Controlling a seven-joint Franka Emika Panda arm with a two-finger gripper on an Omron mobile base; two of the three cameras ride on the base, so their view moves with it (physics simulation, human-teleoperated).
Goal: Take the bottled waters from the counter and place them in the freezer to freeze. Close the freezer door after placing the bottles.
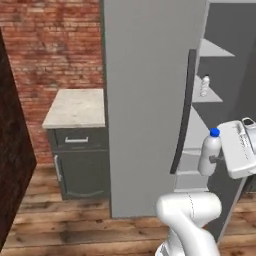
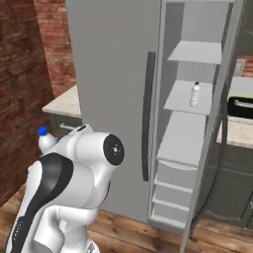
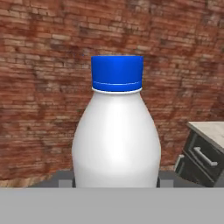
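Brick-walled kitchen, freezer (image 2: 192,99) open: one bottle (image 2: 195,94) shelved already; my gripper (image 1: 216,160) is clamped on the second bottle (image 1: 209,152), then the freezer door (image 1: 145,105) needs closing.

1. The white arm (image 1: 190,220) rises from the base, bends at a rounded elbow and reaches up to the right.
2. Its hand (image 1: 239,149) is turned sideways, fingers pointing left.
3. The gripper (image 1: 216,160) is clamped on an upright white bottle (image 1: 209,152), jaws at the bottle's lower body.
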